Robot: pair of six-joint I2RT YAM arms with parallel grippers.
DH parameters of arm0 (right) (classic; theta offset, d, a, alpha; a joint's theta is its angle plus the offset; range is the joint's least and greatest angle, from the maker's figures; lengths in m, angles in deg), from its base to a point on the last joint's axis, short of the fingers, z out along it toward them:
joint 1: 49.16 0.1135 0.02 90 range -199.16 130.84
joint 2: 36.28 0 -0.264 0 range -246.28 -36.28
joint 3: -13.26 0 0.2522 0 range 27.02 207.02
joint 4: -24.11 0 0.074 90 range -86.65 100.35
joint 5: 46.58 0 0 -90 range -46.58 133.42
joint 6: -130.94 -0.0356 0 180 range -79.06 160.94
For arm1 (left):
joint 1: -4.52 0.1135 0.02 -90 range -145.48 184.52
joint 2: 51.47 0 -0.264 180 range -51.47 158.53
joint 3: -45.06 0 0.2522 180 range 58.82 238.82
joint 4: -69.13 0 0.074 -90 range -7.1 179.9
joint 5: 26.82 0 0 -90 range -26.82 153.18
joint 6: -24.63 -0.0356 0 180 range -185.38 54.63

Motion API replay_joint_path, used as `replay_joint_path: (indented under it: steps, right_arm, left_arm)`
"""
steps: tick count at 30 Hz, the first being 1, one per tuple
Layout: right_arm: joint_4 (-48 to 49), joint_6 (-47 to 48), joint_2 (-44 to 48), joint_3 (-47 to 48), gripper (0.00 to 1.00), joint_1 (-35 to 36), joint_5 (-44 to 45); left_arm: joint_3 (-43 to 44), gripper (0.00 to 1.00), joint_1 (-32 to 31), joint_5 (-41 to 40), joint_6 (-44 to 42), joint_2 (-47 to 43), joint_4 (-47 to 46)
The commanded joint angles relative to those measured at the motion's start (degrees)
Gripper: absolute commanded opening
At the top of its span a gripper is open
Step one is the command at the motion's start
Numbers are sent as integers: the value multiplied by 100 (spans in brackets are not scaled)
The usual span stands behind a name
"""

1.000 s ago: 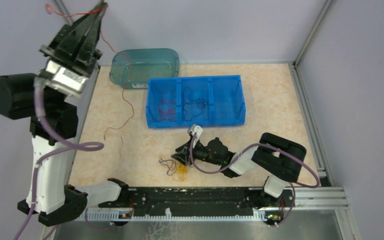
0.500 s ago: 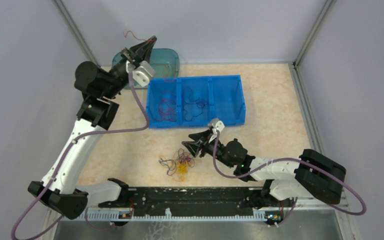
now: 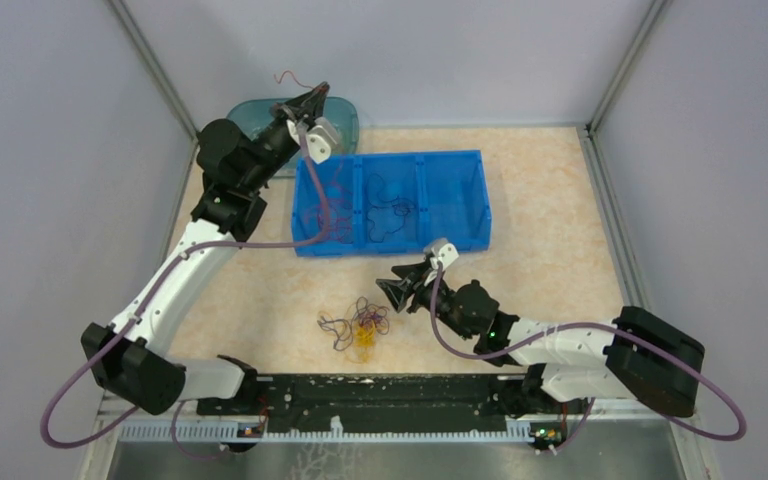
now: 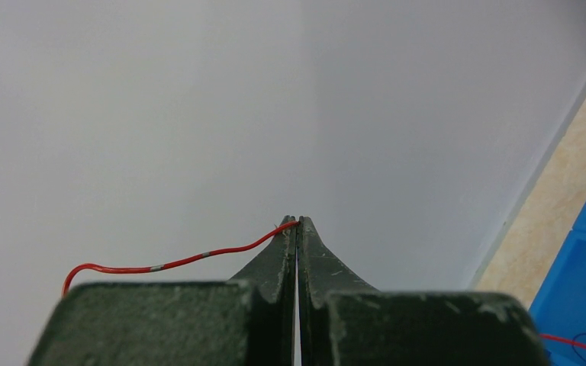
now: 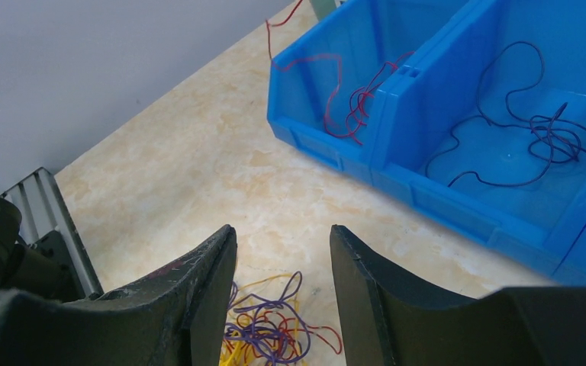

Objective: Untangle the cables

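Near the back wall [image 4: 198,114] my left gripper [image 4: 297,222] clamps a red wire [image 4: 198,255] for sorting; my half-open, empty right gripper [image 5: 282,232] faces the tangle [image 5: 267,332].

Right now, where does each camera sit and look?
Top: high, near edge, looking down at the table; left arm, right arm show.
Left wrist: faces the grey wall; left gripper shut on a red cable.
Right wrist: low, faces the blue bin; open right gripper shows.
Top and right wrist share blue bin and cable clump.
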Motion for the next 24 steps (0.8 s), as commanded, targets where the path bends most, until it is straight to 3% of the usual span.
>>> replay_joint_path:
  steps: [1,10,24]
  right_arm:
    - [44,118,221,71,50,36,89]
    - [-94,129,435,24,49,37,89]
    - [-74,102,391,-8,48,36,96]
  left_arm:
    - [-211,0,30,-156,-235,102,-292]
    - [-26,0,264,-125,-416,536,-280]
    - [1557,0,354,-167,-834,1438,-361]
